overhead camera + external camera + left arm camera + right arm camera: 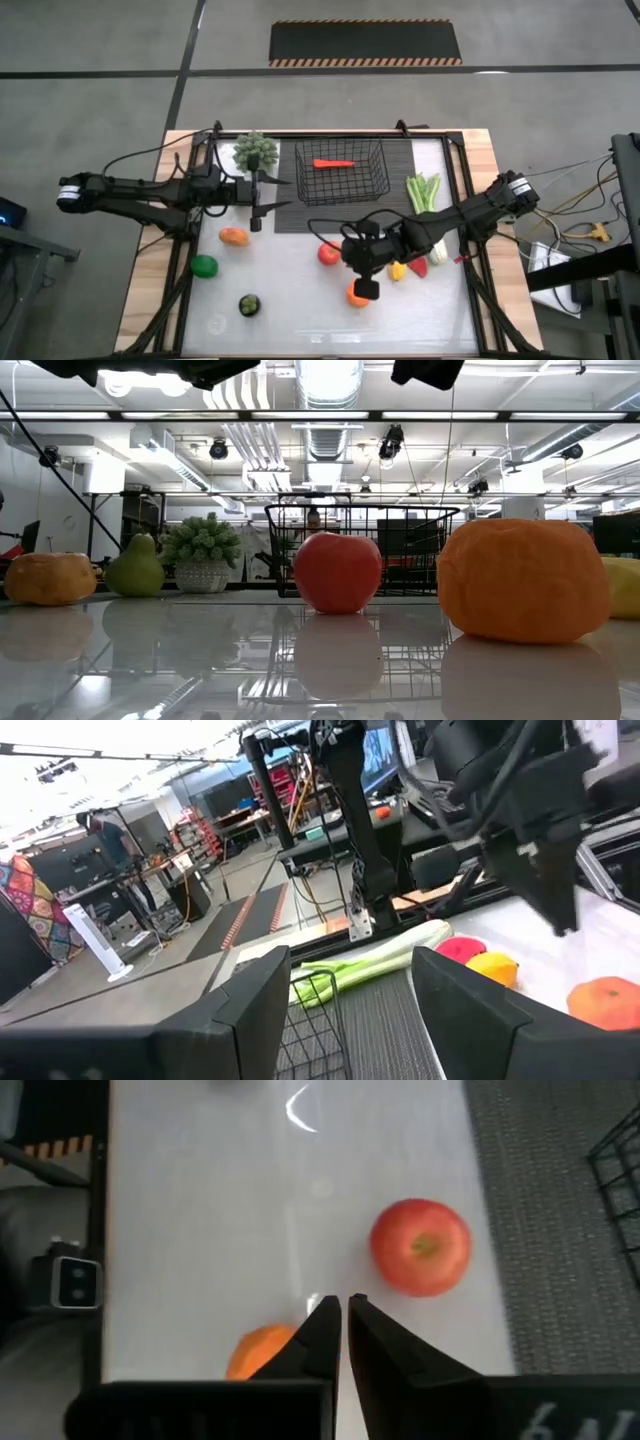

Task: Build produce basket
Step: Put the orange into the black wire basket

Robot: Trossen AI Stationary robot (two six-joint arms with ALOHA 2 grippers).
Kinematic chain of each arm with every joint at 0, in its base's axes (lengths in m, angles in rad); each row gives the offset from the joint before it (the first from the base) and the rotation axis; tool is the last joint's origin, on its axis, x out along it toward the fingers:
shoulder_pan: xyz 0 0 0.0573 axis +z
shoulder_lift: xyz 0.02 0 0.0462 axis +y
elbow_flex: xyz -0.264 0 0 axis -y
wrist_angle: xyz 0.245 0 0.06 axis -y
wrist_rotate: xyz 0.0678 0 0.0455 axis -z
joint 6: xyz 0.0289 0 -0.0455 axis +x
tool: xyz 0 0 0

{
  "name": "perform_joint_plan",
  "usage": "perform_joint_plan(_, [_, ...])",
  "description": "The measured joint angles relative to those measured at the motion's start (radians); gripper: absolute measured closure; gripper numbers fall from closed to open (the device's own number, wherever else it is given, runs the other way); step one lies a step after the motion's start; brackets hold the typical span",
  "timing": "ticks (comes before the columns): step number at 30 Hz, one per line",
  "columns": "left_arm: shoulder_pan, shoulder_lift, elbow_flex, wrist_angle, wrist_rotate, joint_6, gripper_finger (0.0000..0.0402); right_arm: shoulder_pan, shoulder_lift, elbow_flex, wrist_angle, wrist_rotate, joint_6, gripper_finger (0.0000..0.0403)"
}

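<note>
Basket: the black wire basket stands on the dark ribbed mat at the far middle of the bench, and only the carrot lies in it.
Right claw: my right claw hangs above the orange, clenched and holding nothing; the red apple is just beside it.
Left claw: my left claw waits near the basket's left side, released and without load.
Step in hand: I judge it is the pick of the orange.
How to do it well: I open the fingers wide first, centre them over the fruit, then descend straight; a round fruit on the glossy bench can probably roll away.
Other produce: celery, lemon and green fruit still lie outside.
Writing: some white marks show on the right claw body in the right wrist view, but I cannot read them with certainty.
</note>
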Motion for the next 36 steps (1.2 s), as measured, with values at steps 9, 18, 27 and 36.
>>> perform_joint_plan(9, [0.000,-0.046,-0.018,-0.018,0.000,0.031,0.0208,0.056,0.112,-0.008,-0.058,-0.028,0.204,0.0255])
perform_joint_plan(18, [0.000,-0.096,-0.064,0.041,0.000,0.040,0.0208,0.123,0.235,-0.007,-0.063,-0.033,0.293,0.0052])
perform_joint_plan(27, [0.000,-0.111,-0.068,0.042,0.000,0.060,0.0208,0.124,0.284,-0.006,-0.035,-0.080,0.317,0.0003])
perform_joint_plan(36, [0.000,-0.113,-0.068,0.040,0.000,0.087,0.0208,0.111,0.310,-0.013,-0.008,-0.076,0.299,0.0011])
